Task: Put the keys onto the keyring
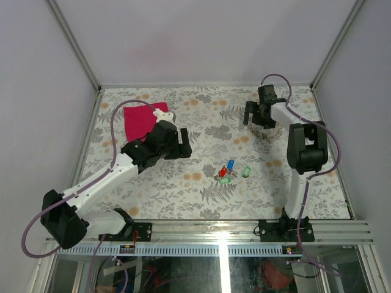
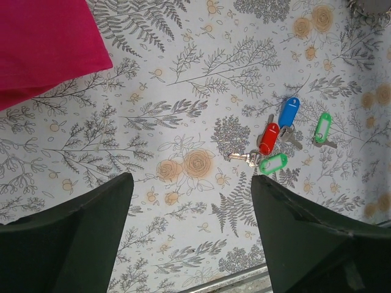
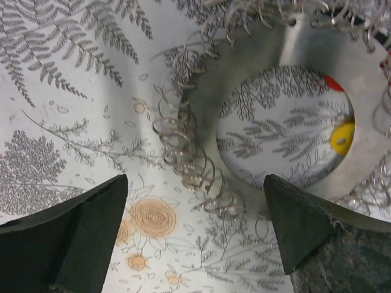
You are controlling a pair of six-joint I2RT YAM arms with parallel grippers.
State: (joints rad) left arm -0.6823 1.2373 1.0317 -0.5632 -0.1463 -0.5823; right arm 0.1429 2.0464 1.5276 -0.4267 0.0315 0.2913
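Nearest you, the keys (image 1: pixel 230 171) lie loose on the patterned table (image 1: pixel 183 183), well apart from the keyring (image 1: pixel 269 132), on its near-left side. A red key (image 2: pixel 268 138), a blue key (image 2: pixel 288 112) and a green-tagged key (image 2: pixel 272 163) touch in a clump. Another green key (image 2: pixel 322 127) sits just beside them, on the side towards the keyring. None of these is on the ring, so you are at the pick-up step.

Left of the clump, farther from the keyring, your left gripper (image 2: pixel 191 183) hangs above the table with its jaws spread and nothing between them. Your next move, I judge, is to close your right gripper at the keyring, leaving the keys for later. The clump is tight, so the lone green one looks easiest.

Farther back, your right gripper (image 3: pixel 195 180) hovers right over the keyring, jaws wide apart and gripping nothing. It will probably have to steady that ring before you thread. A yellow bit (image 3: pixel 342 137) and a red bit (image 3: pixel 333 82) show inside the ring's hole; whether they hang on it you cannot tell. The magenta cloth (image 1: pixel 140 119) lies far to the keyring's left
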